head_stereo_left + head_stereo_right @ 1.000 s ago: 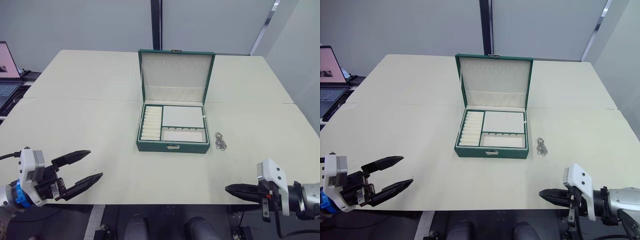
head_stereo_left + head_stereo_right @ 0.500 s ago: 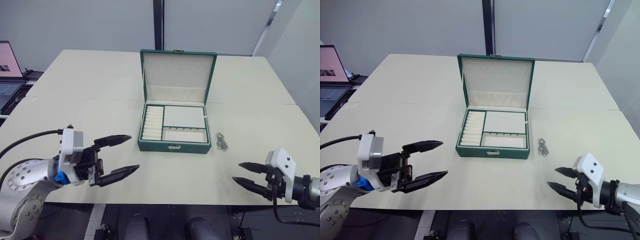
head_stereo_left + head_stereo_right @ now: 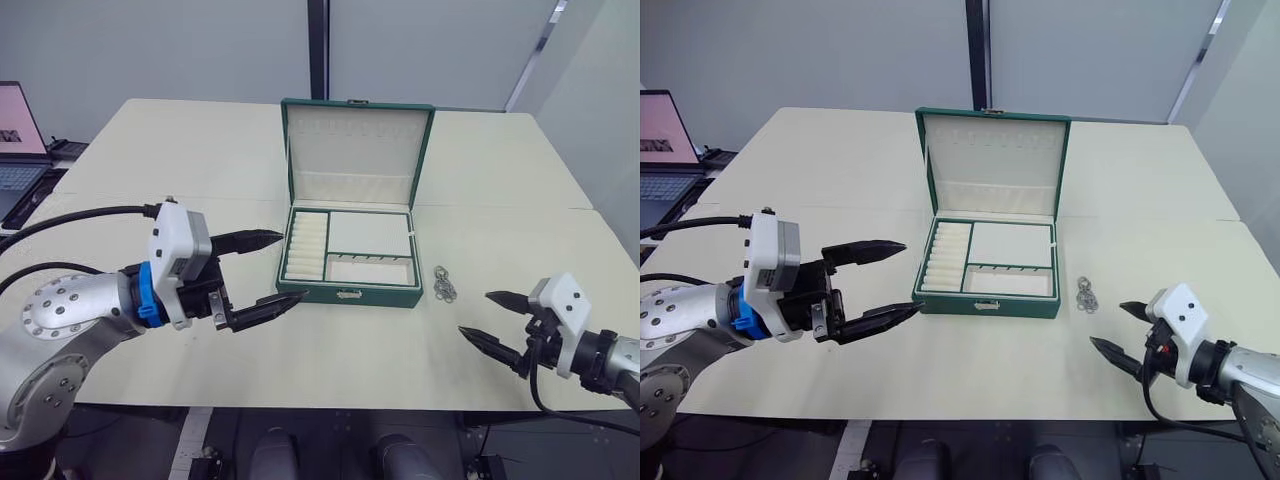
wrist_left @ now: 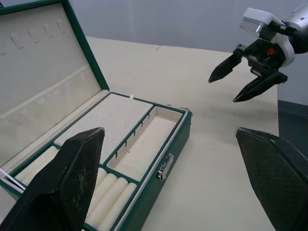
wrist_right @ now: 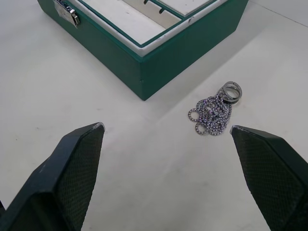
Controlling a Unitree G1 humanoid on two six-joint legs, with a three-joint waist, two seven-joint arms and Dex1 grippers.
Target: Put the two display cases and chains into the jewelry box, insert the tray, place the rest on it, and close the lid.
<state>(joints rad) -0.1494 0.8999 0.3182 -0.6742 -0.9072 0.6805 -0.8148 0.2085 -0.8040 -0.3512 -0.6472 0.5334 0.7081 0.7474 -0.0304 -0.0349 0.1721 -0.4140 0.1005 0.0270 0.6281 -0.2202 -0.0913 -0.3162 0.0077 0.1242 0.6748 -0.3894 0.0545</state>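
Observation:
The green jewelry box (image 3: pixel 347 293) stands mid-table with its lid (image 3: pixel 355 150) upright. A cream tray (image 3: pixel 368 233) with ring rolls and small compartments fills it. A small pile of silver jewellery (image 3: pixel 443 284), beaded loops and a plain band (image 5: pixel 214 111), lies on the table just right of the box; the loops are chains. The display cases are out of view. My left gripper (image 3: pixel 293 265) is open and empty at the box's front left corner. My right gripper (image 3: pixel 475 313) is open and empty, a short way in front of the pile.
A laptop (image 3: pixel 16 140) sits beyond the table's far left edge. The cream table (image 3: pixel 150 160) has a seam across its middle. The left wrist view shows the right gripper (image 4: pixel 243 79) beyond the box (image 4: pixel 159 192).
My left arm has swung forward and right to the box's front left corner, still open. My right gripper has gone from shut to open and edged toward the silver pile.

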